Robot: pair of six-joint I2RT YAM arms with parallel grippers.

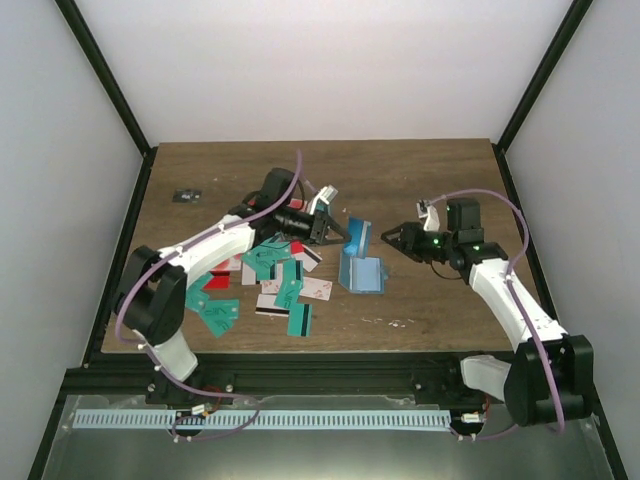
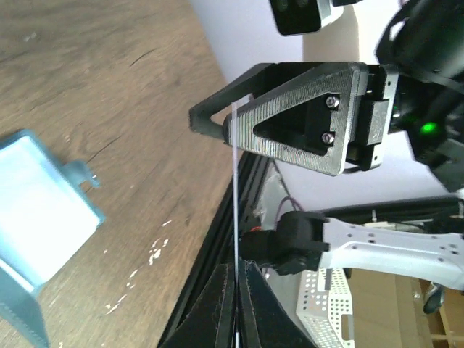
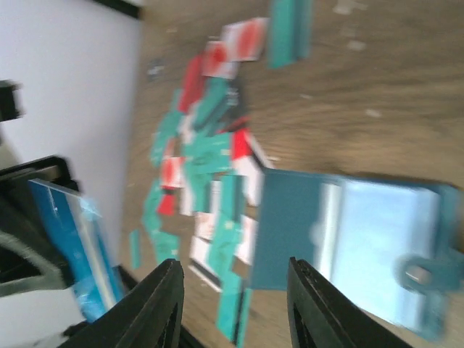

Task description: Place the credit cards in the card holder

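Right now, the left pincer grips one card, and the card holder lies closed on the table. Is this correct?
Not quite. The card holder is not closed. It lies open on the table, and the right wrist view shows its light inner pockets. The rest holds: the left pincer grips one card, seen edge-on in the left wrist view.

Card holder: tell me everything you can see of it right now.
The card holder is a small blue wallet lying open on the wooden table, just right of the scattered credit cards. The right wrist view shows a darker teal panel, a lighter inner panel and a small clasp tab at its outer edge. Nothing grips it.
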